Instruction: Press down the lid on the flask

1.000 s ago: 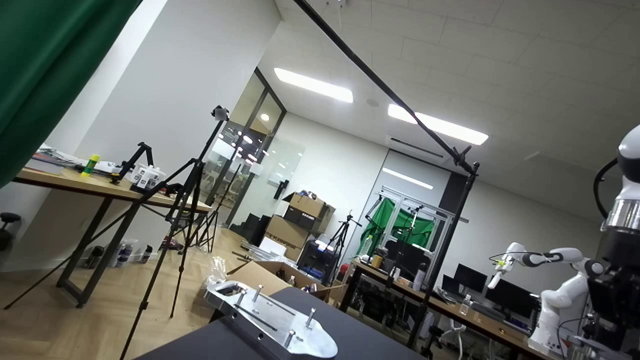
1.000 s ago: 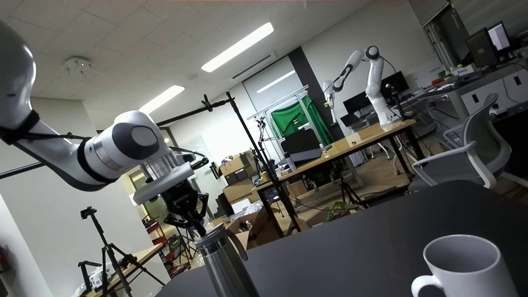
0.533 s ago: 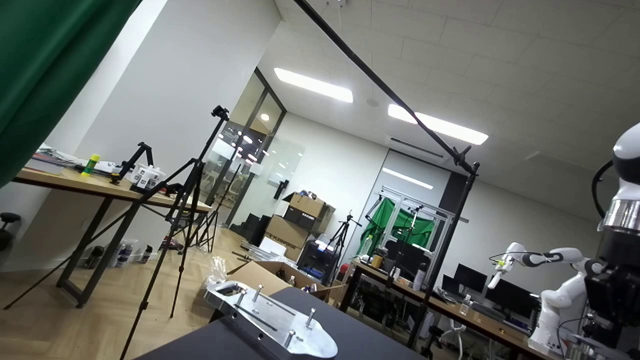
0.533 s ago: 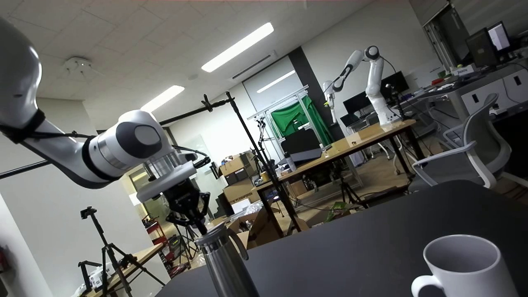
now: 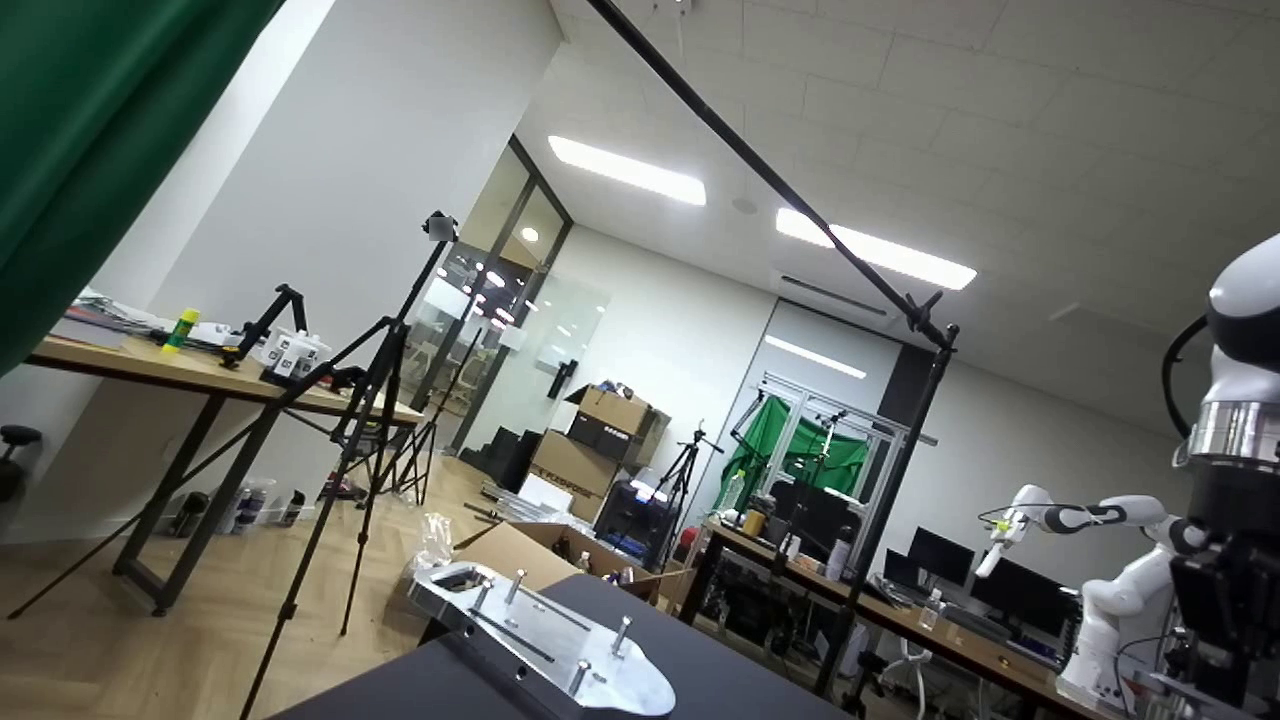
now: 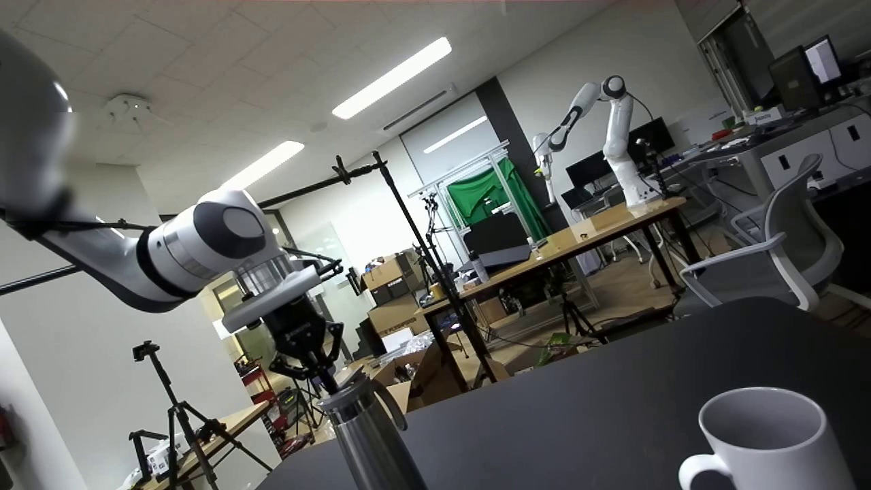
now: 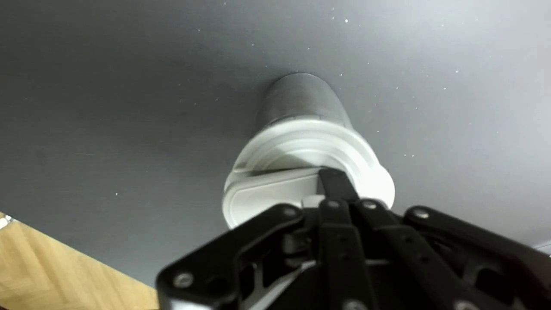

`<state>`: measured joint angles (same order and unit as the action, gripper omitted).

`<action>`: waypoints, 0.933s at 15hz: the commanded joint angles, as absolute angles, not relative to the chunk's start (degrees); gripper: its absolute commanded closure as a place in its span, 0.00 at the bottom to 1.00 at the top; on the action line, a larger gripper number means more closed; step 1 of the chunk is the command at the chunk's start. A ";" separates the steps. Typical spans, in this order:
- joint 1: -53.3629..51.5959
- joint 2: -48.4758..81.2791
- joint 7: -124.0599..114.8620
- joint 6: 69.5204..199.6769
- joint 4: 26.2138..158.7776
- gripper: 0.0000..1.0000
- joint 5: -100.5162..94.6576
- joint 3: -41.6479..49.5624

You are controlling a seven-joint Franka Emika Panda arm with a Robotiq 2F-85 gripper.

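Black and closest, the gripper (image 7: 338, 184) has its jaws pressed together, holding nothing that I can see. Its tips are at the pale lid (image 7: 273, 189) on top of the steel flask (image 6: 378, 449) — I cannot tell if they touch. One side of the lid looks tipped up, so it seems not closed. Pushing too near the edge could make the tips slip, or knock the flask over on the dark table (image 6: 544, 415) under it. Well apart from the flask is a white mug (image 6: 782, 464) — and far beyond the flask, a white robot arm (image 6: 618, 136).
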<state>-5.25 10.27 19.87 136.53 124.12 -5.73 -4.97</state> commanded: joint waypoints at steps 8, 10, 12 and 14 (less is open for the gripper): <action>-5.29 10.68 18.48 134.37 121.88 1.00 -6.03 -6.16; -5.22 9.00 18.81 134.63 122.33 1.00 -3.84 -6.65; -5.27 6.87 18.63 134.43 122.86 1.00 -2.53 -6.93; -5.46 3.87 17.89 133.46 123.85 1.00 -3.64 -6.61</action>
<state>-5.69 8.63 19.21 135.26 122.59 -3.32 -6.51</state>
